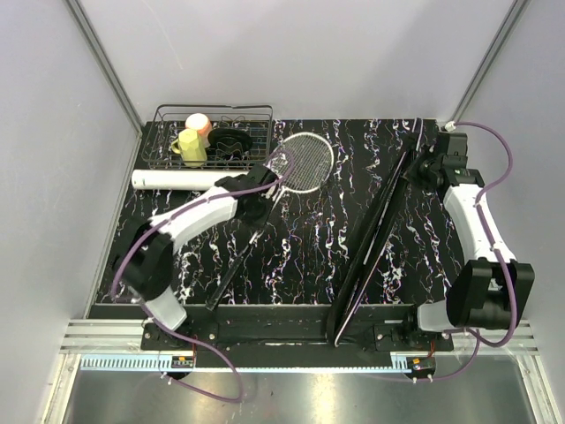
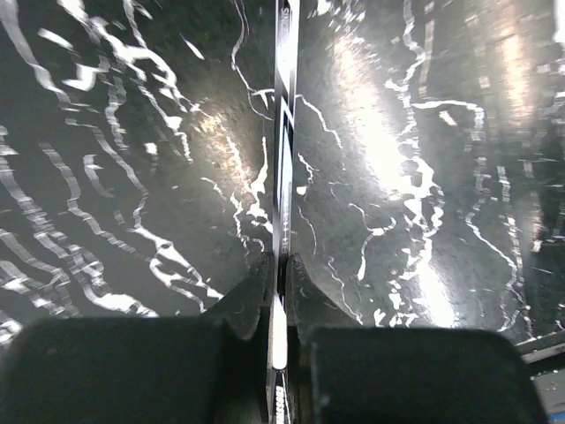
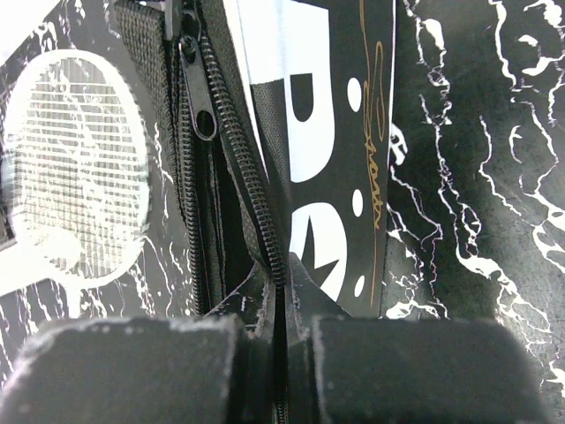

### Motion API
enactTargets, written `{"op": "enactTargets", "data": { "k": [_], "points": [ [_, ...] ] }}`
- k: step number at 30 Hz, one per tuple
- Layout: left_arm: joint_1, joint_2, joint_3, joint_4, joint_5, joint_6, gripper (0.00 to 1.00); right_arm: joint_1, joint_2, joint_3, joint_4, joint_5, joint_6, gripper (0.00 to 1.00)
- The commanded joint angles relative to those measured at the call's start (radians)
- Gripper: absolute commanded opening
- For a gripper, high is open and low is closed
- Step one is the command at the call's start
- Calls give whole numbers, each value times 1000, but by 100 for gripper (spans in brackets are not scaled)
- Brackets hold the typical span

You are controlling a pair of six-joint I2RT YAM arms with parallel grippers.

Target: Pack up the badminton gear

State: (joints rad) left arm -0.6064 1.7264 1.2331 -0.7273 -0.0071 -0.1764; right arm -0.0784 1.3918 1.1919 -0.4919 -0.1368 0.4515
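Tabletop (image 1: 309,256): black marbled, and glare on it hides dark parts. Trust the wrist views over the top view for contact.

Bag (image 1: 381,225): it stands on edge along the right half, running from the near edge to the far right corner. The right pincer (image 3: 278,287) is shut on the fabric at the zipper (image 3: 234,177) line. The unzipped mouth gapes on the side facing the racket. Keep that hold firm and taut, because a slack lip will snag the frame.

Racket (image 1: 305,161): it lies far centre-left, with the strung head toward the basket (image 1: 172,132) and the handle trailing toward the near left. The left pincer (image 2: 281,287) is clamped on the thin shaft (image 2: 282,177) close to the head. The shaft sits centred between the pads.

Step in hand, as I judge it: lift the racket and feed it into the bag.
- Raise it slowly. The grip sits far from the handle end, so expect that end to droop or swing.
- Clear the white tube (image 1: 177,179) and the basket before traversing right.
- Line the racket up with the bag's length before entry.
- Enter edge-on through the mouth. Don't press the strings against the zipper teeth.

No shuttlecocks are visible in these views.
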Motion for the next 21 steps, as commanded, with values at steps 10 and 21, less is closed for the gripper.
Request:
{"op": "enactTargets", "data": {
  "k": [10, 21],
  "points": [
    [-390, -347, 32, -27, -691, -81, 0, 2, 170, 210, 47, 106, 156, 0],
    [-659, -268, 28, -124, -849, -124, 0, 0, 223, 256, 47, 89, 199, 0]
  ]
}}
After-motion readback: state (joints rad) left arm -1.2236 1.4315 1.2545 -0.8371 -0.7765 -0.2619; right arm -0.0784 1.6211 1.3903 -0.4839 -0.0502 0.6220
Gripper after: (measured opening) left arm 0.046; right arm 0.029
